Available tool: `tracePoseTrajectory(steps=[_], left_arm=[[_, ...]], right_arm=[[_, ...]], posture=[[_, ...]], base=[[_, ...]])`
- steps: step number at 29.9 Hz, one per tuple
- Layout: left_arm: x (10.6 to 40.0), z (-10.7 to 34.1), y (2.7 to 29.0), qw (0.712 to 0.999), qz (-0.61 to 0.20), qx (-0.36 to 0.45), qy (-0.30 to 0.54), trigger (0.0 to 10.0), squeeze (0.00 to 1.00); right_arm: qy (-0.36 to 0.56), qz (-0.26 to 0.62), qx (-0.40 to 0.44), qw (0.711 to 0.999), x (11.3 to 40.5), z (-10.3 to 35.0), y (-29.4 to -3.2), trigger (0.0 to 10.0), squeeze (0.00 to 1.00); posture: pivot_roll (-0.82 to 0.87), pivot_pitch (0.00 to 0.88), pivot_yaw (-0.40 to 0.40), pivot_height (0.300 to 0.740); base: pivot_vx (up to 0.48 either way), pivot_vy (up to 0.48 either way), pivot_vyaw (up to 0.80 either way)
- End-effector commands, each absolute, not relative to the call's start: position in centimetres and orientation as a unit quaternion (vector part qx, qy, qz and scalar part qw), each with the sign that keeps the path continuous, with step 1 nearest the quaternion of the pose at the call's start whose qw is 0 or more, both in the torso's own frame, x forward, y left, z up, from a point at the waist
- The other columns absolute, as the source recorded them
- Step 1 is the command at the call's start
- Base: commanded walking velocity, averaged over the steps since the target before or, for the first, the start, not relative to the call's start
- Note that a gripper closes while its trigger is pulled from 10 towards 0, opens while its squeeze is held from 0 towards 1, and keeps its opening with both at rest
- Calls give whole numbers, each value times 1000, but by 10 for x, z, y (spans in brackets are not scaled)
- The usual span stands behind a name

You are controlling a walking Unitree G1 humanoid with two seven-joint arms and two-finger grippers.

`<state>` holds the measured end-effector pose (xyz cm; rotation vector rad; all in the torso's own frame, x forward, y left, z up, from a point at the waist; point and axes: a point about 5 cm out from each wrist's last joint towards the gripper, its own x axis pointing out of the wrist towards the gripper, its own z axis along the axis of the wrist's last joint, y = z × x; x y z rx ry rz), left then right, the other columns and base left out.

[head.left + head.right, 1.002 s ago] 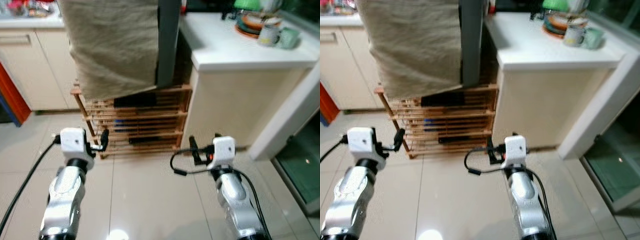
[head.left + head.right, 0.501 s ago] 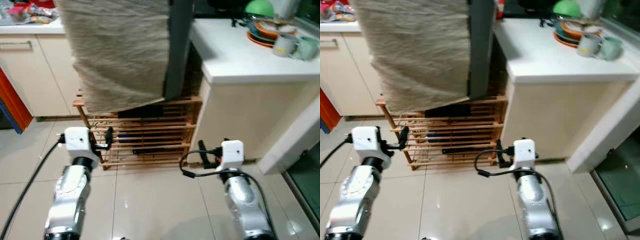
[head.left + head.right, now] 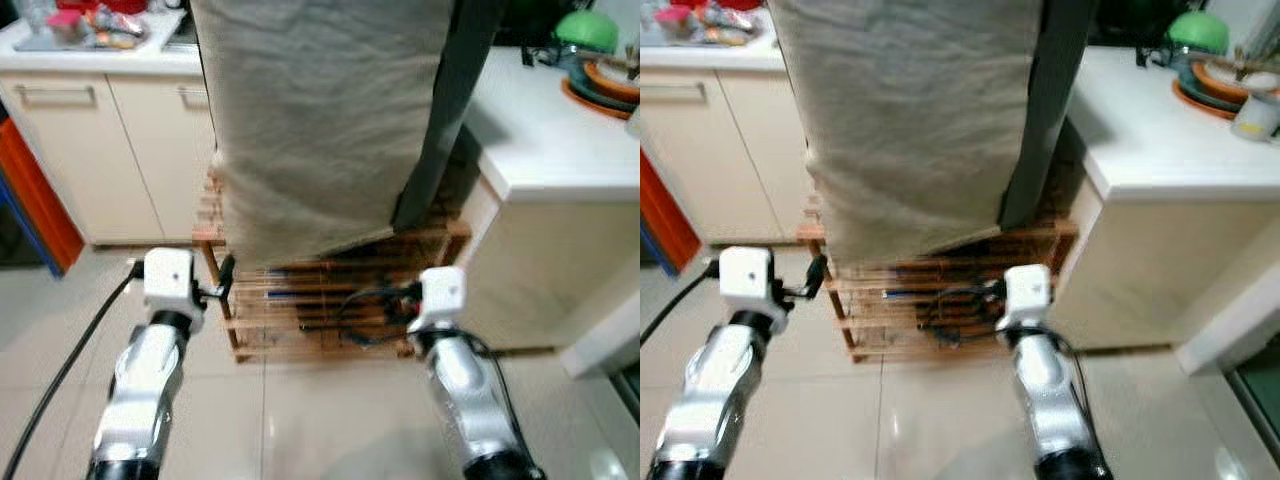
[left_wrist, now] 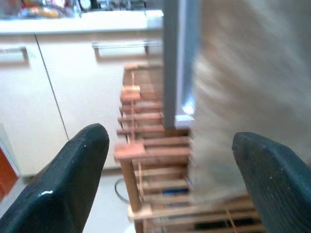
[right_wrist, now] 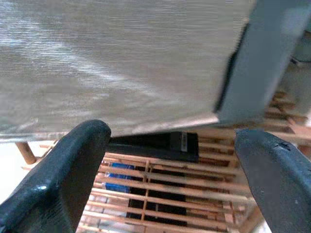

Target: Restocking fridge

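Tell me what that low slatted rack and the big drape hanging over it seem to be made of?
The rack looks like unpainted wood, perhaps bamboo: thin reddish-brown slats with a dull natural finish. The drape looks like coarse woven cloth, maybe linen or burlap: matte beige, soft folds, visible weave in the right wrist view.

Cloth-draped grey fridge (image 3: pixel 450 110) atop wooden rack (image 3: pixel 330 300)

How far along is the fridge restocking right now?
Hard to judge. The left tool and right tool are both open with nothing between the fingers, facing a grey appliance draped in beige cloth on a wooden rack. That fits heading in to fetch or just having stowed something. No open fridge or groceries can be made out.
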<state>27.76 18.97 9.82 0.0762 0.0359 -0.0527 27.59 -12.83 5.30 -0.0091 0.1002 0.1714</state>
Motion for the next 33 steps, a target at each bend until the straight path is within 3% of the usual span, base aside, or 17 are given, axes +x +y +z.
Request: tracePoseTrajectory(steps=[1,17,22,27,33], left_arm=[[279,98,184,998,-38,38,17,10000,0],[277,103,197,999,3,45,6,10000,0],[280,105,199,999,19,41,-3,10000,0],[281,107,193,999,5,51,-7,10000,0],[278,116,172,996,-74,27,-43,10000,0]], right_arm=[[48,70,-9,996,276,53,-137,10000,0],[51,80,-4,995,277,52,-131,10000,0],[49,89,-9,995,278,53,-129,10000,0],[46,87,-11,995,280,54,-131,10000,0],[44,88,-8,995,281,55,-130,10000,0]], posture=[[-79,0,-7,740],[-66,0,-8,740],[-65,0,-15,740],[-67,0,-18,740],[-62,0,-22,740]], base=[[398,266,719],[396,269,114],[0,0,0],[0,0,0],[0,160,-225]])
